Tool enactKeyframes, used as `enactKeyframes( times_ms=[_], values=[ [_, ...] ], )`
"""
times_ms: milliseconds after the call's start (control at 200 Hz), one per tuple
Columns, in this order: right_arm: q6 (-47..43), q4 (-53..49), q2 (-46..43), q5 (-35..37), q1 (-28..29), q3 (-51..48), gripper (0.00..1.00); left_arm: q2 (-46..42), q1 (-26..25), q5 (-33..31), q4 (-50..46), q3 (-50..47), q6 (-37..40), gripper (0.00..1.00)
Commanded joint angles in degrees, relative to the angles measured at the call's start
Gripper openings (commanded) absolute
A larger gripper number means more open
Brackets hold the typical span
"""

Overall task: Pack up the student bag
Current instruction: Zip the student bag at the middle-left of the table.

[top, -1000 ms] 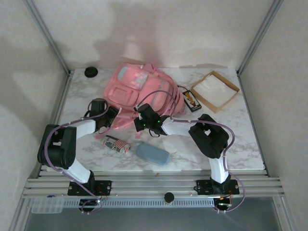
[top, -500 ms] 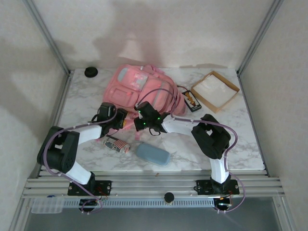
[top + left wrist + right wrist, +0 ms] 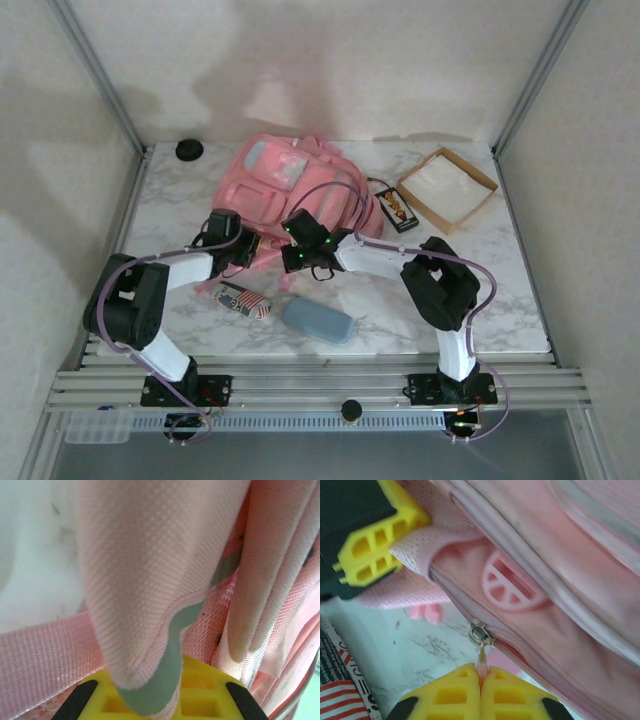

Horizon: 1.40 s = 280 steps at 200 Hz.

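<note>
Since a second ago my left gripper (image 3: 247, 250) has slid rightward in the overhead view to the lower edge of the student bag (image 3: 290, 185), which lies in the upper middle of the table (image 3: 170, 205); my right gripper (image 3: 481, 672) has barely shifted. My left gripper is clamped on a fold of pink mesh at that edge, I judge to anchor the soft fabric, while the right, just beside it, is pinched tight on the zipper pull (image 3: 482, 656) at the bottom centre of its wrist view. Held this way, the slider should run along its track instead of dragging the whole bag, opening a pocket for packing.
</note>
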Motion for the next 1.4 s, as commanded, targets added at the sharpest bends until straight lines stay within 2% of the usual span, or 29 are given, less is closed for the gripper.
enactKeyframes(
  times_ms=[0, 265, 401, 426, 491, 531, 576, 681, 806, 926, 1021, 1132, 1267, 1397],
  values=[
    [2.75, -6.47, -6.07, 0.17, -1.21, -2.34, 0.0, 0.75, 5.23, -8.09, -1.83, 2.57, 3.42, 0.0],
    [3.34, -11.54, -12.43, 2.84, -5.58, -5.94, 0.0, 7.84, 13.36, -6.85, -5.6, 14.14, 15.37, 0.0],
    [2.35, -10.47, -12.98, 1.74, -5.45, -4.65, 0.0, 9.34, 14.58, -0.95, -3.96, 17.64, 18.28, 0.0],
    [2.25, -9.97, -12.6, 0.79, -5.24, -4.16, 0.0, 8.81, 14.58, 0.69, -3.13, 17.36, 18.11, 0.08],
    [2.82, -7.99, -11.72, -1.68, -4.39, -3.42, 0.0, 6.39, 14.58, 4.03, -2.77, 15.75, 16.94, 0.42],
    [3.53, -6.12, -11.45, -3.34, -3.79, -3.37, 0.0, 3.93, 14.27, 5.35, -2.2, 13.51, 15.85, 0.51],
    [4.25, -4.25, -10.97, -4.64, -3.37, -3.05, 0.0, 0.8, 13.39, 6.07, -1.69, 10.1, 13.61, 0.56],
    [4.57, -2.85, -9.69, -5.15, -2.38, -1.58, 0.0, -6.48, 9.31, 6.98, 1.41, 1.69, 7.06, 0.57],
    [4.33, -1.78, -9.36, -5.75, -2.14, -1.76, 0.0, -11.95, 0.83, 4.93, 4.07, -4.25, -1.21, 0.56],
    [4.0, -1.03, -10.11, -5.55, -2.21, -3.03, 0.0, -12.92, -6.67, 2.56, 12.04, -8.54, -11.13, 0.52],
    [3.64, -0.85, -10.34, -5.1, -2.21, -3.51, 0.0, -12.01, -10.62, 1.06, 12.79, -8.73, -15.39, 0.48],
    [3.36, -0.2, -10.28, -5.42, -2.14, -3.74, 0.0, -11.06, -13.2, -1.53, 13.32, -9.04, -18.9, 0.44],
    [3.03, 0.68, -10.18, -6.34, -2.14, -4.24, 0.0, -8.37, -13.71, -4.06, 13.07, -7.85, -20.4, 0.4],
    [2.7, 0.05, -10.54, -5.25, -2.25, -4.6, 0.0, -5.62, -13.97, -3.13, 13.61, -4.4, -19.99, 0.31]
  ],
)
